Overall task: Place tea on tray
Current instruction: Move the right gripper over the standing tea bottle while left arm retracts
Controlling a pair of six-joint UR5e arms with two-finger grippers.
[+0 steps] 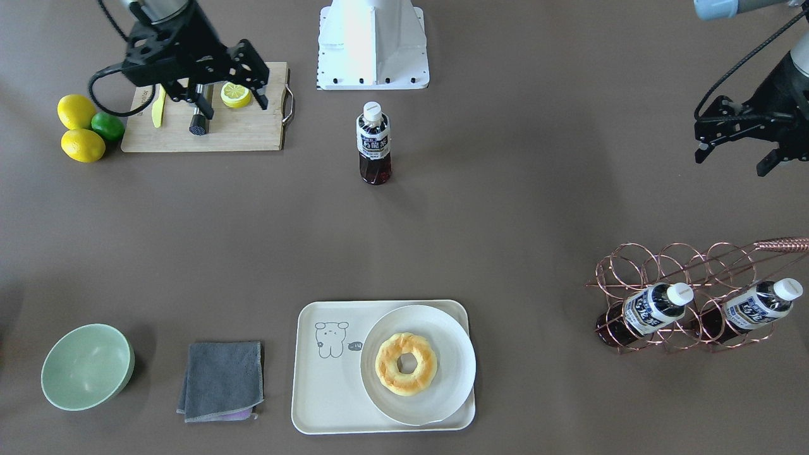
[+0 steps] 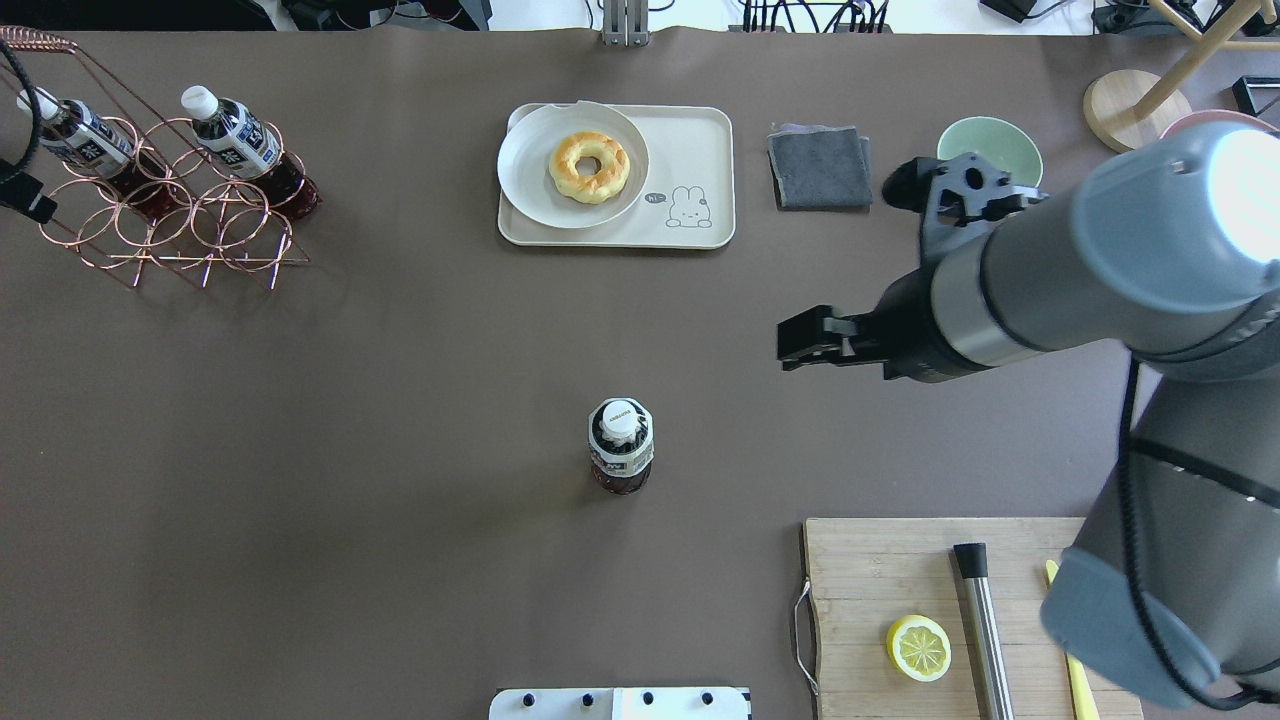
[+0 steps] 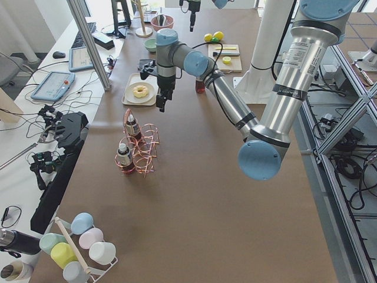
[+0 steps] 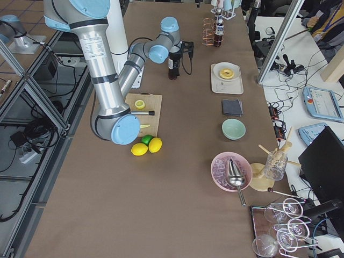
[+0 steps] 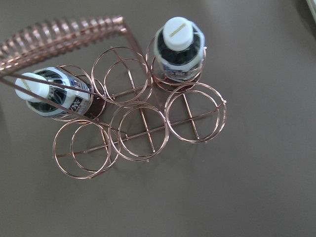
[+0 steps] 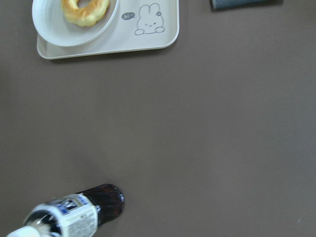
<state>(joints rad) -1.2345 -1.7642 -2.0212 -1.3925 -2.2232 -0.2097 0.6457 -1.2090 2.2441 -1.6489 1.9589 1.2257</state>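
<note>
One tea bottle (image 1: 374,142) stands upright alone on the table's middle, near the robot base; it also shows in the overhead view (image 2: 620,445) and the right wrist view (image 6: 74,217). Two more alike bottles (image 1: 654,309) (image 1: 755,306) sit in a copper wire rack (image 1: 695,265). The cream tray (image 1: 328,385) holds a white plate (image 1: 452,341) with a doughnut; its bear side is bare. My right gripper (image 1: 231,107) is open and empty, high over the cutting board side. My left gripper (image 1: 732,163) is open and empty, above the rack.
A wooden cutting board (image 1: 253,133) carries a lemon half (image 1: 235,95), a metal tool and a yellow knife. Two lemons and a lime (image 1: 107,125) lie beside it. A green bowl (image 1: 87,366) and grey cloth (image 1: 222,379) sit next to the tray.
</note>
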